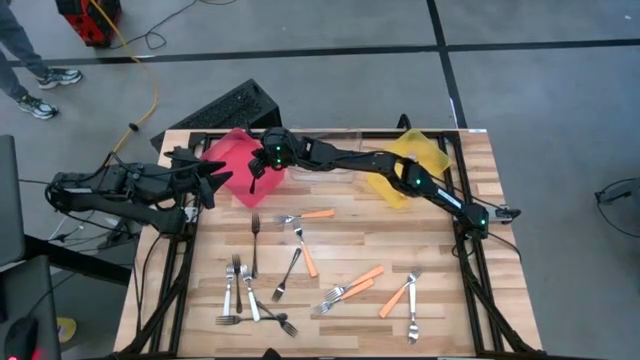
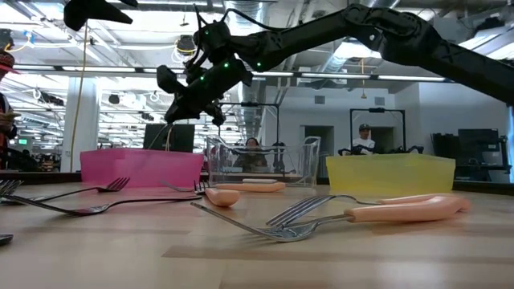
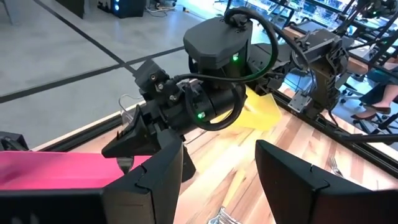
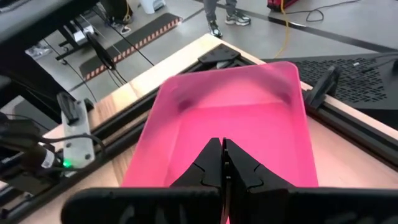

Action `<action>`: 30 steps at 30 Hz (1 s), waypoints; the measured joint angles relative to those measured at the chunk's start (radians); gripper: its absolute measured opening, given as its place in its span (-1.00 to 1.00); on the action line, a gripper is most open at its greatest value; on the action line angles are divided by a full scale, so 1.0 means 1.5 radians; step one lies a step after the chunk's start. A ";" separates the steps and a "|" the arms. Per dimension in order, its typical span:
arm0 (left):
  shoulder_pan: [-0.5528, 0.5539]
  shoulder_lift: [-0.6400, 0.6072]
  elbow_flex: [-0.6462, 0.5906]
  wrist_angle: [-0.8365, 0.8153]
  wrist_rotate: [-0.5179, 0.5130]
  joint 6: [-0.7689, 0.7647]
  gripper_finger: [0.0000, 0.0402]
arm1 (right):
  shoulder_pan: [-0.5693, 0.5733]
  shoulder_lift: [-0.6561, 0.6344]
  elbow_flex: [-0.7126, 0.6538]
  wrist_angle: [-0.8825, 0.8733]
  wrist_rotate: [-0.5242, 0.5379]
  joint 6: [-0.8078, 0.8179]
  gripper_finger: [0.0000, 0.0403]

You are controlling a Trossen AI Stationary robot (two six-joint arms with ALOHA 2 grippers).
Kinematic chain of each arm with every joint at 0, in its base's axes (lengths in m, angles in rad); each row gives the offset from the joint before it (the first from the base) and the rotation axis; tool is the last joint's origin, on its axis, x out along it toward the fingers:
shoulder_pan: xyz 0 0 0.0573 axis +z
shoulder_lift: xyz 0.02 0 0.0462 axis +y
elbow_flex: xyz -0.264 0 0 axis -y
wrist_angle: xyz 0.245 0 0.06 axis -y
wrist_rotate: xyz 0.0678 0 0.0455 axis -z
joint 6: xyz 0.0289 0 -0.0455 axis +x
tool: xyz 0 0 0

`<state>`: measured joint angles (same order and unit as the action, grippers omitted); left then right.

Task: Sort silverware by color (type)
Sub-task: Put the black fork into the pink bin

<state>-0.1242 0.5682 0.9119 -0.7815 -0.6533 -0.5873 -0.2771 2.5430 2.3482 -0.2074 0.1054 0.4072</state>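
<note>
Right gripper over the pink square plastic bin, fingers pressed together, a fork between them per wrist view. Left gripper parted beside bin. Overhead: scattered small forks mid-table.

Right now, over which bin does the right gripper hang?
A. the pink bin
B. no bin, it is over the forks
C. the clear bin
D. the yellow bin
A: the right wrist view looks at a slant past the shut right gripper into the pink bin, and the high view puts the gripper at that bin's edge.
</note>
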 joint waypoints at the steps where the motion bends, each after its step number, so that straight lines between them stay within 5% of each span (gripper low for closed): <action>1: 0.000 0.000 0.000 0.000 0.000 0.000 -0.08 | 0.000 0.000 0.000 0.001 0.000 0.000 -0.91; 30: 0.000 0.000 0.000 -0.014 0.001 -0.013 -0.08 | 0.011 0.029 -0.008 0.031 0.021 -0.016 -0.88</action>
<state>-0.1242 0.5686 0.9115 -0.8018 -0.6518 -0.6071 -0.2614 2.5861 2.3357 -0.1602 0.1376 0.3826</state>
